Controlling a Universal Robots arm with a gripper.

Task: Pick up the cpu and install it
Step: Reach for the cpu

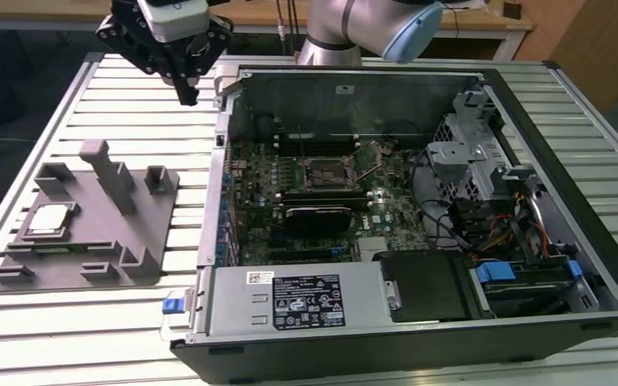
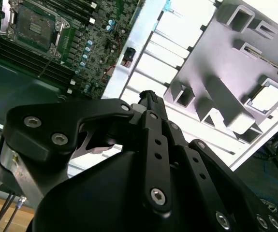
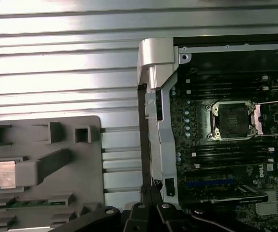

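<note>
Installation not begun: the small square silver-topped cpu [image 1: 49,220] lies seated in the grey moulded fixture tray [image 1: 142,233], well apart from the dark open motherboard socket [image 1: 327,171], while the black gripper [image 1: 189,98], clenched on nothing, hangs above the slatted metal table [image 1: 126,104].

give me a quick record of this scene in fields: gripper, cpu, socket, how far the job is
tool: gripper shut, holding nothing, raised above the slatted table
chip: cpu lying flat in a recess of the grey holder, at the exterior view's left, apart from the gripper
target: socket on the motherboard inside the open computer case, looks empty, frame flipped open
layout: holder sits on the table beside the case, on the exterior view's left
progress: cpu not yet picked up
</note>
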